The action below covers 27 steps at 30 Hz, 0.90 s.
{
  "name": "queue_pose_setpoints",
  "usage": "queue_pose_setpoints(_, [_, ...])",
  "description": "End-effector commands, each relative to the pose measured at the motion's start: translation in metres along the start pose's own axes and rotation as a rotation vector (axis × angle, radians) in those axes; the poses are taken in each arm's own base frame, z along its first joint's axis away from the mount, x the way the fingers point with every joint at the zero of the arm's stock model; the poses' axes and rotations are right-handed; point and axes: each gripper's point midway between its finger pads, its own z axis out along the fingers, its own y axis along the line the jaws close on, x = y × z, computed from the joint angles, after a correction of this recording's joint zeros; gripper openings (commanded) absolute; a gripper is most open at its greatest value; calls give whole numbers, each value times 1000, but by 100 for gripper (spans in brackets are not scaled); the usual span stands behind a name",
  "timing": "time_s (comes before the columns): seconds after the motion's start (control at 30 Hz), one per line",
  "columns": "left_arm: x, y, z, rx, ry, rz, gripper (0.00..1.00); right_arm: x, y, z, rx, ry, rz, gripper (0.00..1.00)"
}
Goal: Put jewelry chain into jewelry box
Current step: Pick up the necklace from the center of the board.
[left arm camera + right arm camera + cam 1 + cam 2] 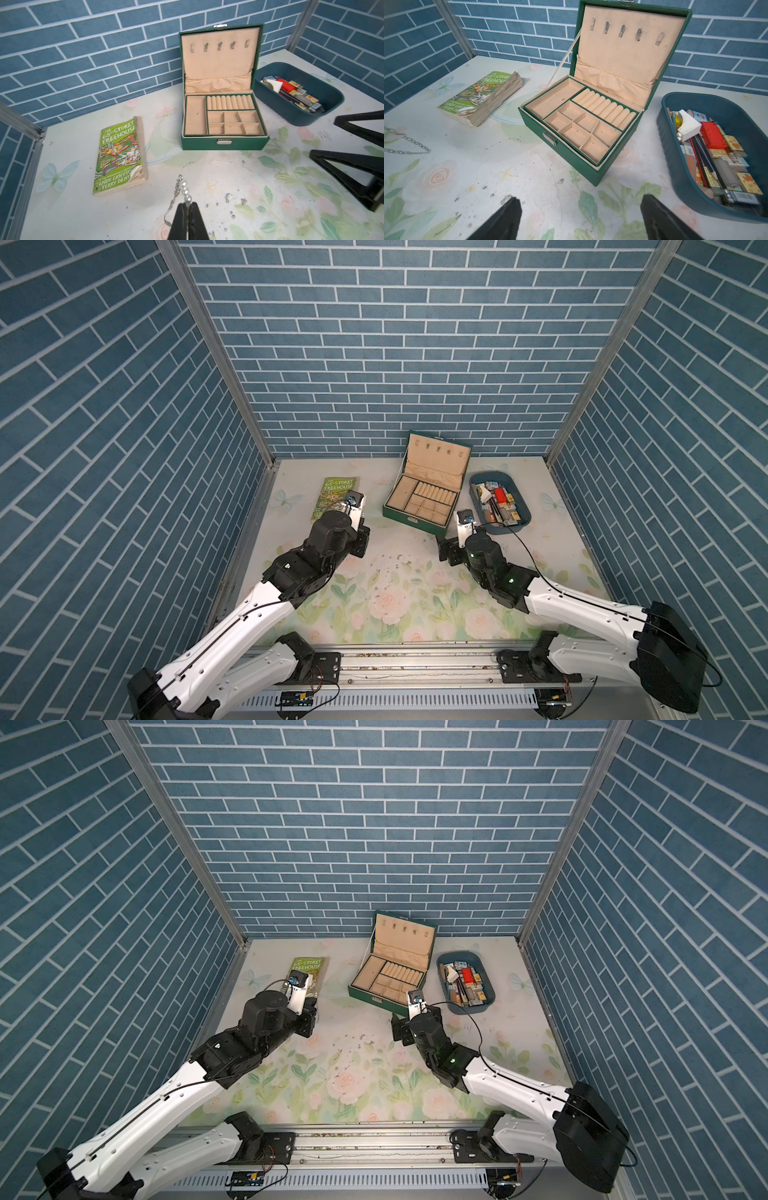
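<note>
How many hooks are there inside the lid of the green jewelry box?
5 hooks, all in one row across the upper lid lining of the jewelry box; none seems hidden.

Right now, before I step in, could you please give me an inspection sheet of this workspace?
Surface: table with a floral print, scuffed and speckled dark near the middle.
Job's things: jewelry chain is pinched at one end and not yet in the box; jewelry box stands open, with no jewelry in its compartments.
Clutter: green paperback book lying flat beside the box; blue tray full of small stationery.
Grippers: left gripper, jaws shut on the jewelry chain; right gripper, jaws open, holding nothing.
Cables: black cable loops free off the right wrist.
Surroundings: blue brick-pattern walls on three sides.
</note>
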Motion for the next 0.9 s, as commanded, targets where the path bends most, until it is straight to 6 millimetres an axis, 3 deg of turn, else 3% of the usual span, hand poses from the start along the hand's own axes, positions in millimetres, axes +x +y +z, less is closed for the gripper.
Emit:
queue_pose_setpoints(0.0, [-1, -28, 2, 103, -1, 62, 0, -9, -7, -6, 35, -34, -10, 94])
queue_pose_setpoints(0.17, [2, -45, 5, 136, 11, 127, 0, -9, -12, -6, 60, -25, -9, 94])
queue_pose_setpoints(0.4, [6, -38, 11, 86, 40, 124, 0, -9, -4, 14, 47, 39, 2, 92])
queue_pose_setpoints(0.63, [19, -28, 15, 24, 55, 86, 0, -9, 14, 57, -18, 134, 34, 91])
queue_pose_setpoints(0.87, [17, -10, 2, -47, 1, 52, 0, -16, 34, 102, -45, 199, 69, 89])
